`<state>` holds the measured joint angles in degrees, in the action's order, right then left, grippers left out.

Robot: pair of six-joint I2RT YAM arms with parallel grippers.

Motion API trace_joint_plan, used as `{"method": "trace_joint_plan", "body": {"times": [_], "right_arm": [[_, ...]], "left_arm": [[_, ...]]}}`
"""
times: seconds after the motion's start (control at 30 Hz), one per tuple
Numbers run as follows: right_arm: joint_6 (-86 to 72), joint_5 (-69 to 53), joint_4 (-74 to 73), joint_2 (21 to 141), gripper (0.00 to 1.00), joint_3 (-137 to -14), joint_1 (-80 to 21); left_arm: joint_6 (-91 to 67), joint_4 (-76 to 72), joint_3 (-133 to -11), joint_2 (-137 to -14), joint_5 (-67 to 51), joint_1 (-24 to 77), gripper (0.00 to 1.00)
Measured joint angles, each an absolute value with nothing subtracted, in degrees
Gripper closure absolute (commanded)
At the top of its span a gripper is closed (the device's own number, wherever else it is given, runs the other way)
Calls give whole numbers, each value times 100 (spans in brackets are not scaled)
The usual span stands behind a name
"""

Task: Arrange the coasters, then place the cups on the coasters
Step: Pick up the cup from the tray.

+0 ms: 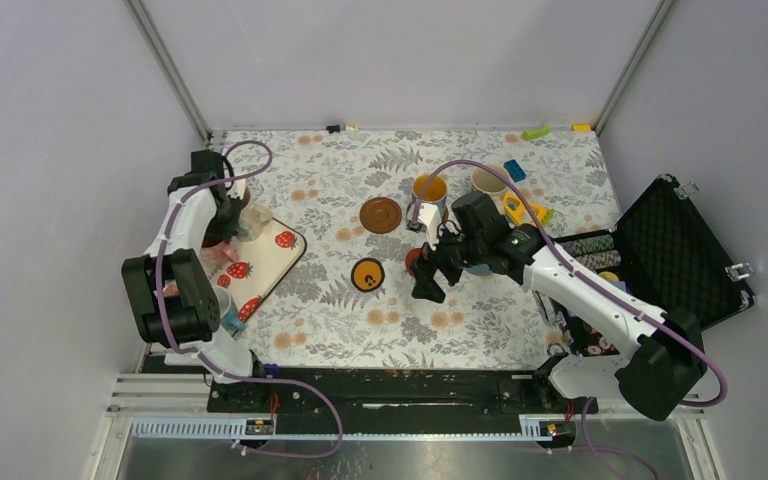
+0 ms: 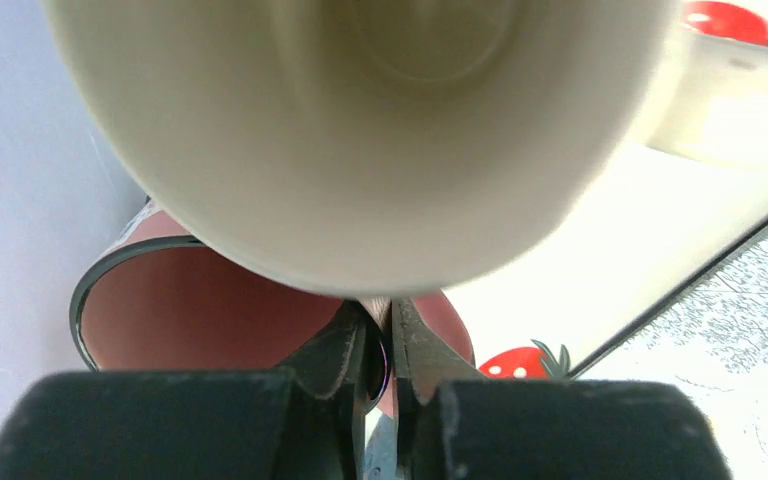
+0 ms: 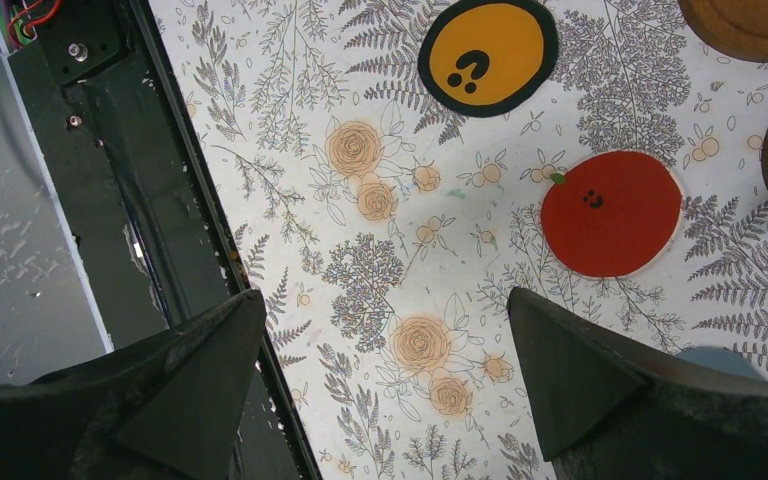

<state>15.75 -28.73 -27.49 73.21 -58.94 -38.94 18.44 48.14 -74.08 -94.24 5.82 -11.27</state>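
Floral tablecloth [image 3: 390, 260]; one orange coaster [image 3: 487, 55]

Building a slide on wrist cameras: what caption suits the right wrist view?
Right gripper open above the floral tablecloth, orange coaster and red coaster lying bare ahead.

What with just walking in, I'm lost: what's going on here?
Two arms are sorting cups onto coasters. The left tool is shut on the rim of a pink cup at the strawberry tray, beside a cream cup. The right tool hangs open above the table by the red coaster; the orange coaster and a brown coaster lie nearby. All three are bare.
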Motion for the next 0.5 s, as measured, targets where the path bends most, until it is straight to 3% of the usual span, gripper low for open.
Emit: {"method": "trace_joint_plan", "body": {"times": [0.5], "right_arm": [[1557,-2864,-2749,7290,0,-5894,-3894]], "left_arm": [[1634,5710,-7255,-8407,875,432,100]]}}
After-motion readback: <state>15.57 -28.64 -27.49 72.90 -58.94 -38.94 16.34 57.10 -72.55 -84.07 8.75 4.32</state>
